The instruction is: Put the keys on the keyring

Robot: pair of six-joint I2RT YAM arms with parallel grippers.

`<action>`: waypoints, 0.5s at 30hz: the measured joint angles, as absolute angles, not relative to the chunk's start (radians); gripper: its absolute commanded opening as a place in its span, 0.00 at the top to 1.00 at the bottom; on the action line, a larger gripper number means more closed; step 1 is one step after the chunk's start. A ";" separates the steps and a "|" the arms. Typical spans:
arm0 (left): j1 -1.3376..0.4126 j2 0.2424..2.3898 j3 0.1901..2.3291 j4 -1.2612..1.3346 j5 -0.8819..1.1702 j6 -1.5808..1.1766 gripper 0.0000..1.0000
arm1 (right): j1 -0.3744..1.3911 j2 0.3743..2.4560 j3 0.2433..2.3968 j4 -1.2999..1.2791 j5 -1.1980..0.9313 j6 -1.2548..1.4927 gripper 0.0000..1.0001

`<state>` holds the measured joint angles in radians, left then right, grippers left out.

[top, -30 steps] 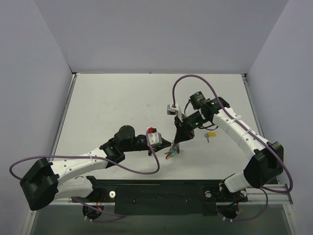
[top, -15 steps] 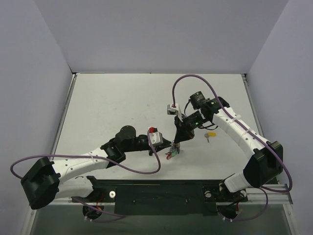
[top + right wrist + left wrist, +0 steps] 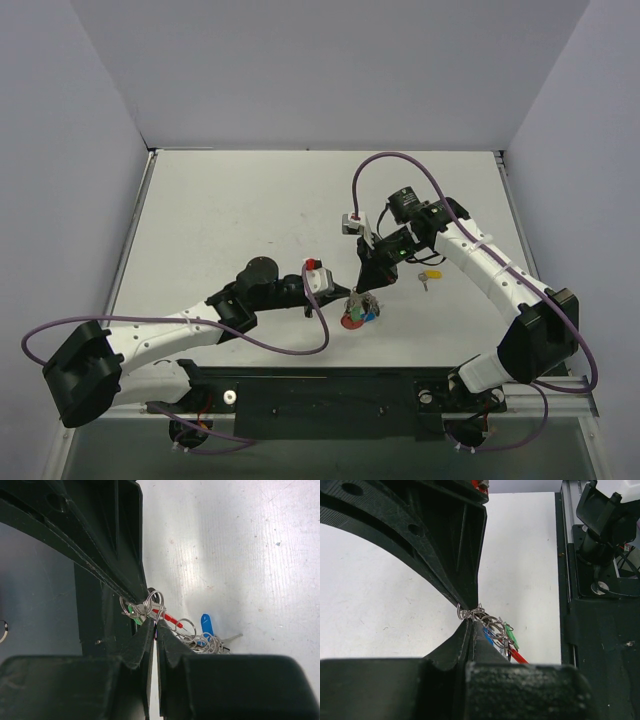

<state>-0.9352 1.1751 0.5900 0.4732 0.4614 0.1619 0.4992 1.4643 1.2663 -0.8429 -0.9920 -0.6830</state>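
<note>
The keys hang as one bunch (image 3: 361, 316) well above the table, green, blue and red parts showing. My left gripper (image 3: 346, 299) reaches in from the left, and its tips (image 3: 468, 616) are shut on small silvery rings (image 3: 466, 612) of the bunch. A green cap (image 3: 511, 635) and the red stretch of the keyring (image 3: 518, 656) hang behind them. My right gripper (image 3: 358, 292) comes down from above, shut (image 3: 154, 621) on another silvery ring (image 3: 155, 602). The keyring's red part (image 3: 170, 618) and a blue-capped key (image 3: 206, 624) lie beyond it. A yellow-capped key (image 3: 430, 276) lies alone on the table.
The grey-white table (image 3: 230, 220) is walled at the back and sides. The black base rail (image 3: 330, 390) runs along the near edge. Purple cables (image 3: 400, 160) loop over both arms. The right arm's base (image 3: 600, 525) stands at the right of the left wrist view.
My left gripper has closed on the bunch's rings. The bunch now hangs lower and more spread, with its red and blue parts plainer from above. Both arms have barely moved.
</note>
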 measured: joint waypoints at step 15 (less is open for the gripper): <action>-0.893 1.172 0.654 0.329 0.430 -0.001 1.00 | 0.499 1.470 1.280 -0.848 -0.997 -0.683 0.76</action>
